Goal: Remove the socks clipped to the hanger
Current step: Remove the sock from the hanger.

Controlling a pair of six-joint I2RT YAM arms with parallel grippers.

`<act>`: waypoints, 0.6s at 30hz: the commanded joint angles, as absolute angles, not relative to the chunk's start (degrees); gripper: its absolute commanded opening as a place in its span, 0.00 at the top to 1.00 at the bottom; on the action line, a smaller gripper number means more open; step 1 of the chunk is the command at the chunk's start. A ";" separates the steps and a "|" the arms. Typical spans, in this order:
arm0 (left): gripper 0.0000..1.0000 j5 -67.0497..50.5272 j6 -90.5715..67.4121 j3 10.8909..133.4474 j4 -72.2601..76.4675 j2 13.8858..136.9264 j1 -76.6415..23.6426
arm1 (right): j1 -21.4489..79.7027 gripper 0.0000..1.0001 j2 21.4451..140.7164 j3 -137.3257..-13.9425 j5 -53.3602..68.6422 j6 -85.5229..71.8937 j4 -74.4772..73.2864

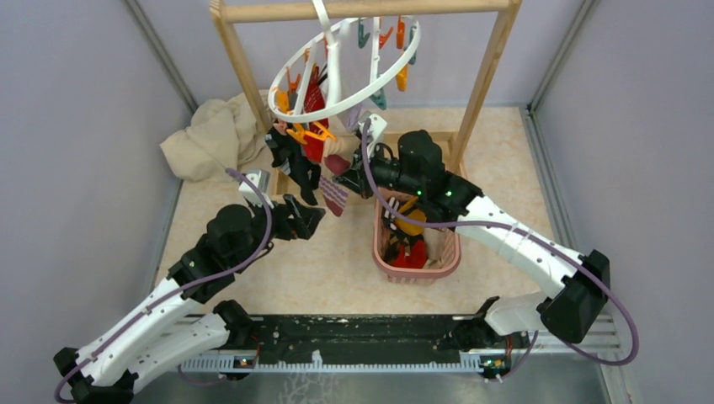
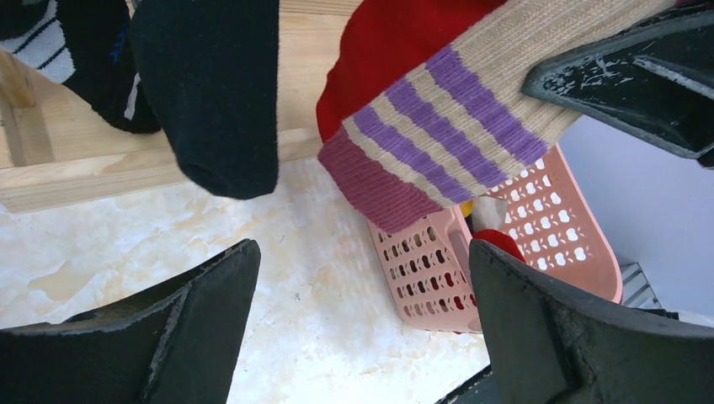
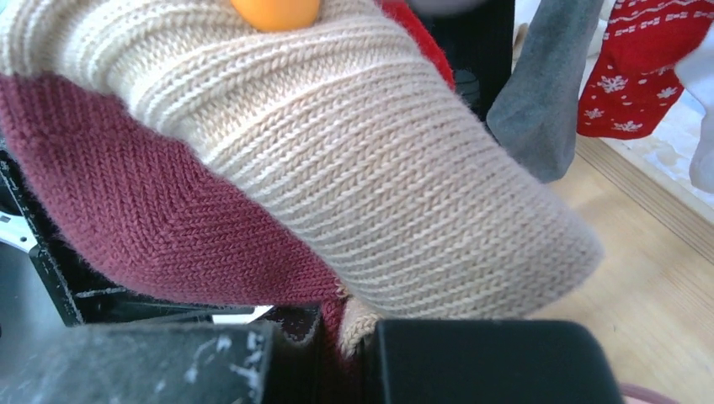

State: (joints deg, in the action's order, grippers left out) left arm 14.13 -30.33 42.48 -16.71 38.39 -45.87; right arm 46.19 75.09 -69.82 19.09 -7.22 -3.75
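Observation:
The hanger [image 1: 337,80], a white ring with orange and teal clips, hangs tilted from the wooden rack. Black socks [image 1: 290,160], a red sock [image 1: 316,139] and a beige sock with purple stripes [image 1: 335,192] hang from its near-left side. My right gripper [image 1: 349,171] is shut on the beige sock [image 3: 379,185], pinching a fold of beige and maroon knit between its pads [image 3: 337,345], just under an orange clip [image 3: 274,10]. My left gripper [image 1: 314,220] is open and empty below the socks. In its view, the gripper [image 2: 362,311] sits under the black sock [image 2: 210,93] and the striped sock [image 2: 446,126].
A pink lattice basket [image 1: 446,261] holding red, mustard and black socks stands on the table under my right arm. A beige cloth [image 1: 215,139] lies by the rack's left post [image 1: 240,63]. A grey sock [image 3: 547,93] and a red patterned sock [image 3: 640,76] hang further back.

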 commanded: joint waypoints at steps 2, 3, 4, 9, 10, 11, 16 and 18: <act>0.01 12.76 -28.92 42.34 -14.23 37.44 -45.62 | 44.85 1.00 72.20 -75.98 20.83 -4.13 -10.86; 0.01 12.75 -28.84 42.38 -14.20 37.44 -45.62 | 44.83 1.00 72.38 -76.77 20.79 -3.53 -12.39; 0.01 12.74 -28.83 42.42 -14.23 37.51 -45.62 | 44.71 0.97 72.44 -77.33 20.68 -3.13 -13.41; 0.01 12.56 -28.74 42.49 -13.64 38.27 -45.64 | 44.65 0.72 72.37 -76.38 19.77 -2.75 -13.84; 0.01 12.36 -28.74 42.48 -13.58 38.38 -45.66 | 44.55 0.67 72.48 -75.93 19.55 -2.99 -13.26; 0.01 12.29 -28.71 42.52 -13.43 38.48 -45.62 | 44.48 0.63 72.57 -75.49 19.45 -3.33 -12.60; 0.01 12.13 -28.56 42.73 -13.48 38.75 -45.66 | 44.12 0.64 73.01 -73.71 19.81 -4.94 -8.59; 0.01 12.18 -28.48 42.73 -13.62 38.60 -45.63 | 44.11 0.69 73.50 -73.56 20.64 -5.40 -7.19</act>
